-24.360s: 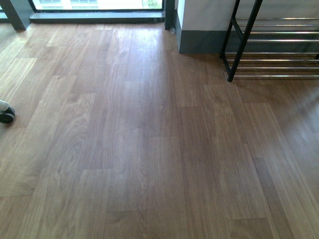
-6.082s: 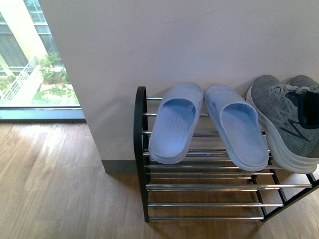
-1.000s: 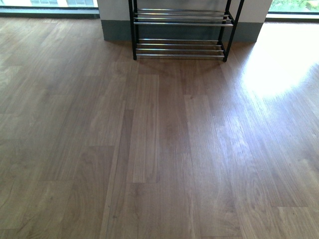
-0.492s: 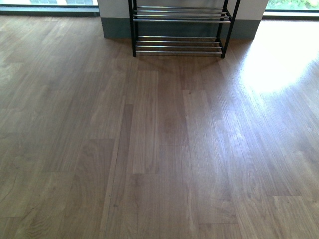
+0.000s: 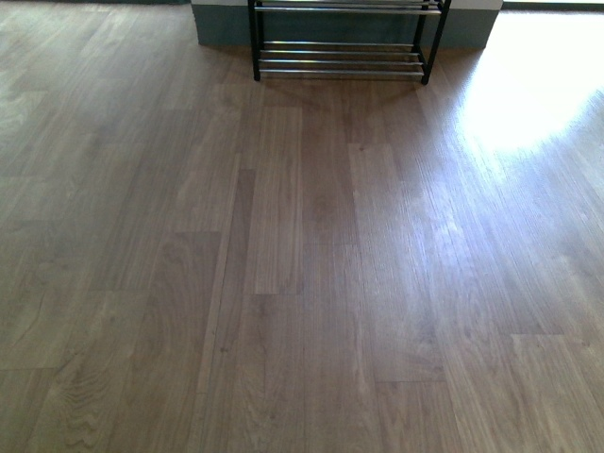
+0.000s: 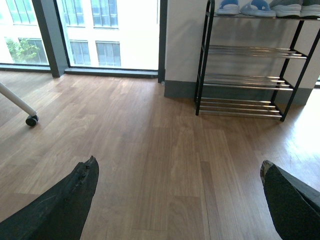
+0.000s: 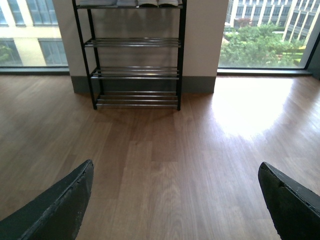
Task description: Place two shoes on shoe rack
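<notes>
The shoe rack [image 6: 247,60] stands against the wall, slides [image 6: 246,7] and sneakers [image 6: 295,7] along its top shelf's front edge. Wide bare floor [image 5: 302,264] lies before it. The left gripper [image 6: 177,200] and right gripper [image 7: 175,200] gape wide, holding nothing.

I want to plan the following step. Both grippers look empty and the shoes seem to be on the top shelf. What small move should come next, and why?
Probably none beyond stopping and keeping the arms still. The pale blue slides and grey sneakers sit on the top tier of the shoe rack, and the left gripper and right gripper are open with nothing between the fingers.
</notes>
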`<action>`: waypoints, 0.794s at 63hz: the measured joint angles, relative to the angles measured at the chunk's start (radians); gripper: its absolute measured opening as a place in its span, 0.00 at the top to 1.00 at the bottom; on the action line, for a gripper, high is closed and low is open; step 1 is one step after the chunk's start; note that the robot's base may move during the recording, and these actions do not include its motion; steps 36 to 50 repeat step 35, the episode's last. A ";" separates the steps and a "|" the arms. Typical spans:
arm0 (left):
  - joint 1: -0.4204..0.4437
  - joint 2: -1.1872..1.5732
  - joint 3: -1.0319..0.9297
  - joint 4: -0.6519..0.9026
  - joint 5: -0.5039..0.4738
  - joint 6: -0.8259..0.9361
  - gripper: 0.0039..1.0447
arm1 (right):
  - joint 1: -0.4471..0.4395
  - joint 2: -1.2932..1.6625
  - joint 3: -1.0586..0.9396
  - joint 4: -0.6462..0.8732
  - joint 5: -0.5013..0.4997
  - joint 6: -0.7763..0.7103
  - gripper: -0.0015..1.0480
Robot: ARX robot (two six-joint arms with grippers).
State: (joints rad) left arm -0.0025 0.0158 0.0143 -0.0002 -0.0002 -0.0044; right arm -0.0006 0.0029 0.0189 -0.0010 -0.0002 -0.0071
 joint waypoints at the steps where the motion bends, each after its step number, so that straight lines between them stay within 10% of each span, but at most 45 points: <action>1: 0.000 0.000 0.000 0.000 0.000 0.000 0.09 | 0.000 0.000 0.000 0.000 0.000 0.000 0.09; 50: 0.000 0.000 0.000 0.000 0.000 0.000 0.09 | 0.000 0.000 0.000 0.000 0.000 0.000 0.09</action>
